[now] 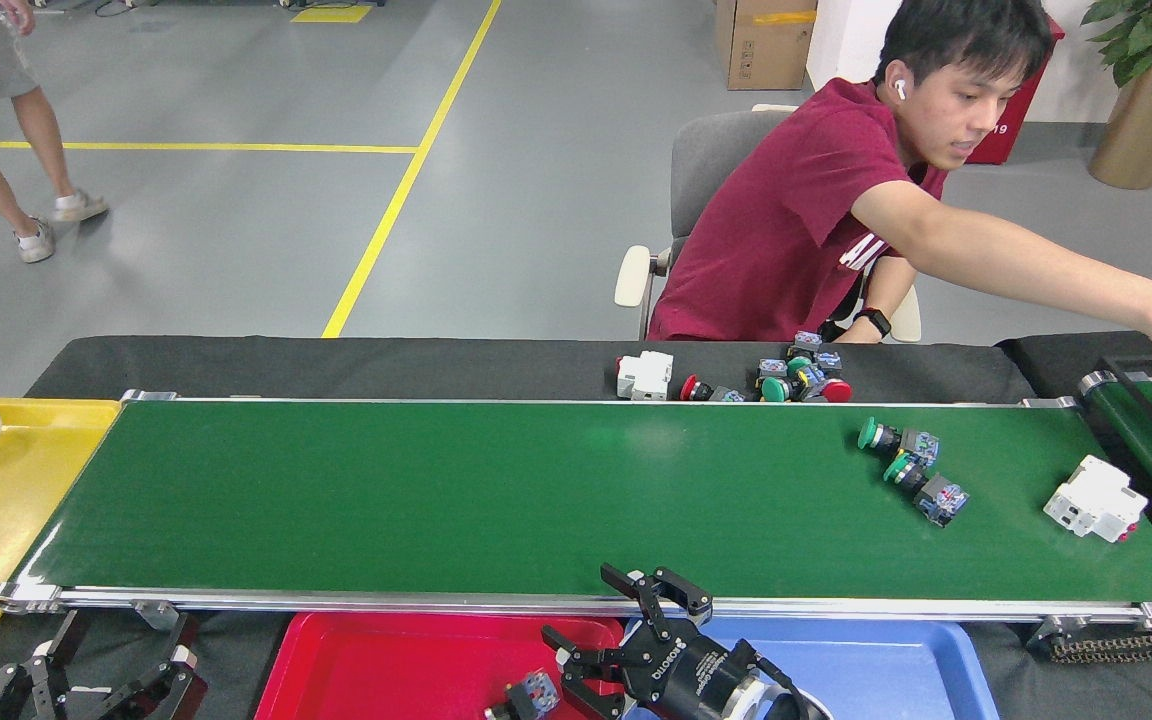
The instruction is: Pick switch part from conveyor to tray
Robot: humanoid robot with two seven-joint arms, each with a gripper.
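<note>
Over the seam between the red tray and the blue tray, my right tool hangs with its fingers spread wide, released. Just beside it, in the red tray, lies a switch part: a small dark body with a blue-grey block on top. On the conveyor two green-capped switch parts lie touching, a white breaker near them. My left tool rests low by the desk edge; it is open and empty.
</note>
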